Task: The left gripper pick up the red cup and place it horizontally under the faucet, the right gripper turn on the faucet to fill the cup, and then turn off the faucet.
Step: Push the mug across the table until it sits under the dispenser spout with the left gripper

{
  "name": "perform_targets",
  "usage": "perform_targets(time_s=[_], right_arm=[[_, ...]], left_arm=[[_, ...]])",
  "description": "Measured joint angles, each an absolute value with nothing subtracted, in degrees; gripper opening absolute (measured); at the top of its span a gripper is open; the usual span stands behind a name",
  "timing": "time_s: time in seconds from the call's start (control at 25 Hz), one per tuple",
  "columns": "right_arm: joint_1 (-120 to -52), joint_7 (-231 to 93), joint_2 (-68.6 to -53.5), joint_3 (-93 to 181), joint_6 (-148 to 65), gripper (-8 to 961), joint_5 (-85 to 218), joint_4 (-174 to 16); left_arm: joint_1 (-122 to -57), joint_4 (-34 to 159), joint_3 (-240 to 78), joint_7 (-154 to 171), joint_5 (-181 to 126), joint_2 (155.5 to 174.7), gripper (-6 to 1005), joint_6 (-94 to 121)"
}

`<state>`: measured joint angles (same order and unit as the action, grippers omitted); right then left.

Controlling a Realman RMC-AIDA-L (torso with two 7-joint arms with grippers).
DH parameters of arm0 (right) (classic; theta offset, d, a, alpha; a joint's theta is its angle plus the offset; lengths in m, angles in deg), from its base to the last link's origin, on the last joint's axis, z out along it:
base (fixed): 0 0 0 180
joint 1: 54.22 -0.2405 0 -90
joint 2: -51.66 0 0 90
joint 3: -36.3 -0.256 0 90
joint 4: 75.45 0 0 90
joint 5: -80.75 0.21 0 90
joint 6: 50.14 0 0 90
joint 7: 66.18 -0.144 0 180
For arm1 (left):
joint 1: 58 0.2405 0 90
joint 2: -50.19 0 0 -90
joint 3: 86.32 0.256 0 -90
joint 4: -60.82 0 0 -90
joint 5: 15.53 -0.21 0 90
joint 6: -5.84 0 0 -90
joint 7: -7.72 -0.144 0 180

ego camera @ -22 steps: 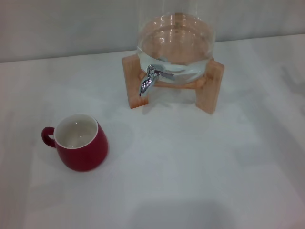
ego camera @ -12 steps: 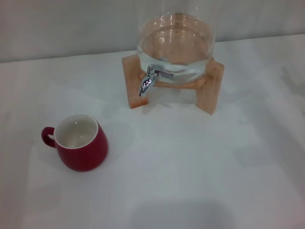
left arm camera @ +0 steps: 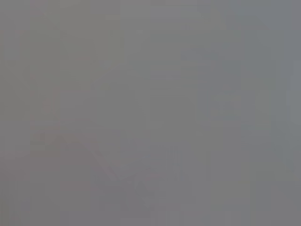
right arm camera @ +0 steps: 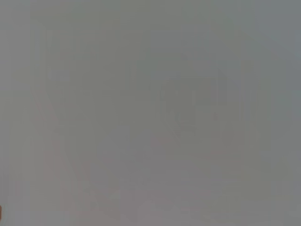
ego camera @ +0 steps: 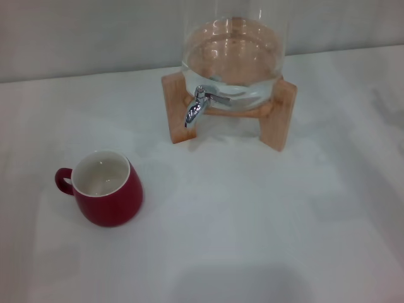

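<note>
one red cup [ego camera: 107, 189] stands upright on the white table [ego camera: 252, 214], toward the robot's left, handle pointing left, well apart from the one faucet [ego camera: 197, 106]. the faucet juts from one glass jar [ego camera: 232, 57] on a wooden stand [ego camera: 281, 113]. no writing is readable. neither gripper appears; both wrist views show only grey blur.

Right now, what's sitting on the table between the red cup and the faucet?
Nothing. In the head view, only bare white table separates the red cup from the faucet. Neither arm shows there.
</note>
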<state>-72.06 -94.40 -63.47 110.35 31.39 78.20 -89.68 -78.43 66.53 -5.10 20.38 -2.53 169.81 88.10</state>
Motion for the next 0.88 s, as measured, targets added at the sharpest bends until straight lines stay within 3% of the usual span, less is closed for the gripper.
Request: perform_targets(time_s=[0.88], right_arm=[[-71.7,-96.6,-63.47,113.6,31.2,868,77.6,-88.8]], left_arm=[[-78.7,64.9,-4.8,19.9,-17.0,169.9,869,85.2]])
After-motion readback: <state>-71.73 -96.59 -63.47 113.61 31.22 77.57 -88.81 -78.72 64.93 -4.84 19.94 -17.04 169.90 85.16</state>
